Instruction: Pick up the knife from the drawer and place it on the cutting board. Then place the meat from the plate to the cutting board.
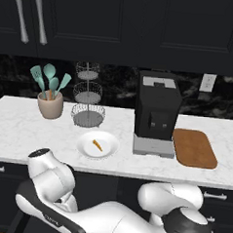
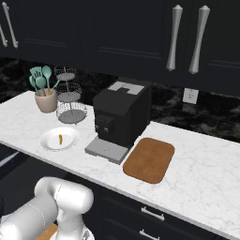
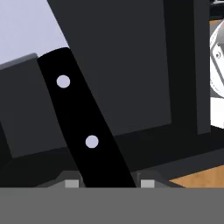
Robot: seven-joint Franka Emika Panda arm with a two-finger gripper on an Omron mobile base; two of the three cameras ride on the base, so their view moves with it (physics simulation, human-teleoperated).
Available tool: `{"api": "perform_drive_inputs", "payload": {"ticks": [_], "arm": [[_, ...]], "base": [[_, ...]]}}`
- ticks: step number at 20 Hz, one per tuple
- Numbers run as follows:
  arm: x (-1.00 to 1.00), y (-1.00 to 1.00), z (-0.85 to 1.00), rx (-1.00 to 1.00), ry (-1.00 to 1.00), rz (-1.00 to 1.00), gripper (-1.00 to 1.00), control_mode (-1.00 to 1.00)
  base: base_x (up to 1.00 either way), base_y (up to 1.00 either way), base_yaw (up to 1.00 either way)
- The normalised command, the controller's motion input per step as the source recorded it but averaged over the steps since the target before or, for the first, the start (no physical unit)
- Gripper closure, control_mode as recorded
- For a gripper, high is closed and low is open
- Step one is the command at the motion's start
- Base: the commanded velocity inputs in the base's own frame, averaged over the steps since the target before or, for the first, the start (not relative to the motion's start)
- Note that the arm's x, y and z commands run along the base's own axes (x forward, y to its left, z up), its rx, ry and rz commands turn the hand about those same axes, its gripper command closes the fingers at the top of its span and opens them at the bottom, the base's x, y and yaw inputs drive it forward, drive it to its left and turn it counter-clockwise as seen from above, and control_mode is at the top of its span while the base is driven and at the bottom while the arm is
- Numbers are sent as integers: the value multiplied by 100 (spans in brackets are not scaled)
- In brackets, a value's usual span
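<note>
Arm (image 1: 107,215): glossy white, rounded, bulbous link housings joined by dark grey to black joint bands; one dark band carries small pale lettering, too small to read. End effector (image 3: 106,183): two small finger tips (image 3: 72,183), light grey faces on dark bodies.

Both base views look forward and down across the white marble desk (image 1: 20,127) from opposite sides; hand view sits close over the black-handled knife (image 3: 83,127)
</note>
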Motion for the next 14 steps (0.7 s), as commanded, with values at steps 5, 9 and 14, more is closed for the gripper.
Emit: {"api": "perform_drive_inputs", "payload": {"ticks": [5,9,14], "arm": [[0,-77,100,0,-32,-2,100,-100],[0,-100,73,0,-16,-16,100,-100],[23,-100,47,0,-1,-25,100,-100]], "base": [[0,0,0],[0,0,0],[0,0,0]]}}
